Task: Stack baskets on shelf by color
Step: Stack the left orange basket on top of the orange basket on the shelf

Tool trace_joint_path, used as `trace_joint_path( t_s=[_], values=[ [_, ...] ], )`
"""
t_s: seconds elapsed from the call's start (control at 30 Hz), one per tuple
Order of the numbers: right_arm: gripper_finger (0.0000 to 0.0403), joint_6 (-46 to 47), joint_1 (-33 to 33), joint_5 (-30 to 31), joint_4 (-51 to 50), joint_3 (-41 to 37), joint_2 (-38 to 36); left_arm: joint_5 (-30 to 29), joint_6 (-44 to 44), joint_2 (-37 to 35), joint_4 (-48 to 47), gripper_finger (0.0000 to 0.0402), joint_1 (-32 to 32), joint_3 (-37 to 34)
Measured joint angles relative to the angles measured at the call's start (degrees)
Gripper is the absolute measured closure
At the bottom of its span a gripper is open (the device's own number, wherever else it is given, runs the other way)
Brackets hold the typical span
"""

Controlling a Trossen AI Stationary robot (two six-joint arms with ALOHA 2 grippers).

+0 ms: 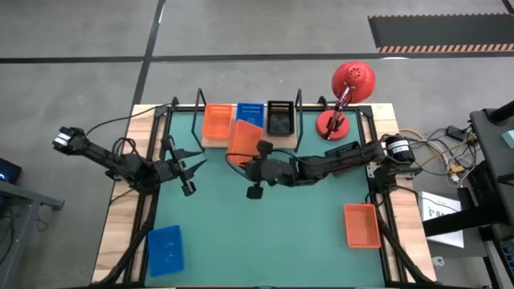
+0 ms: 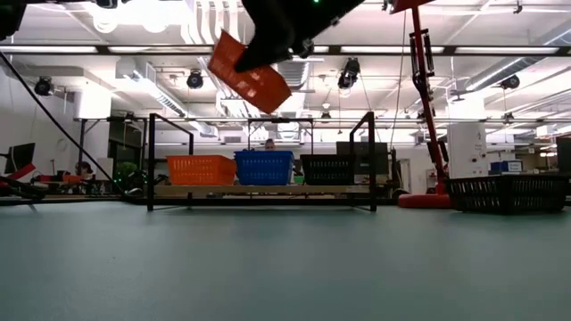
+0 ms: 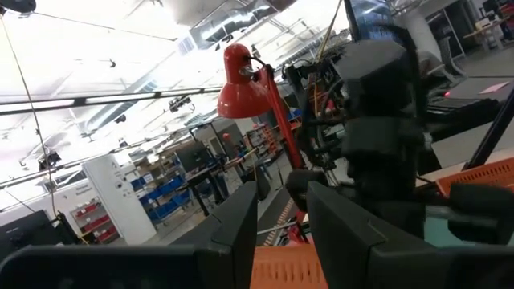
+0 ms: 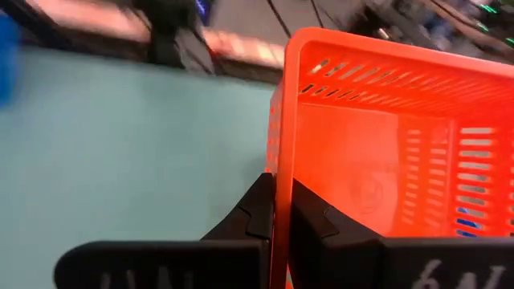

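Orange mesh basket [image 1: 245, 138] tilted, airborne | right gripper [image 4: 279, 210] clamped on rim | left gripper [image 1: 189, 167] apart

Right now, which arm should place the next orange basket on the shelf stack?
Right. Its gripper already pinches the raised orange basket by its wall, close to the orange basket on the shelf. The left gripper holds nothing and sits farther out.

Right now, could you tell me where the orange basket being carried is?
The carried orange basket hangs tilted in the right pincer, above the mat just in front of the shelf, near the orange basket on the shelf.
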Motion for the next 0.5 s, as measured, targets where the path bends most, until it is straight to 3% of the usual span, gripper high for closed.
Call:
trace_joint_path(
  t_s=[0.17, 0.5],
  values=[
    [0.0394, -0.9, -4.1, -10.0, 2.9, 3.9, 2.1, 0.0, 0.1, 0.6, 0.0, 0.0307, 0.0, 0.0],
    [0.0394, -4.5, -10.1, -10.8, 2.6, 14.8, 11.8, 0.0, 0.1, -0.3, 0.0, 0.0307, 0.0, 0.0]
  ],
)
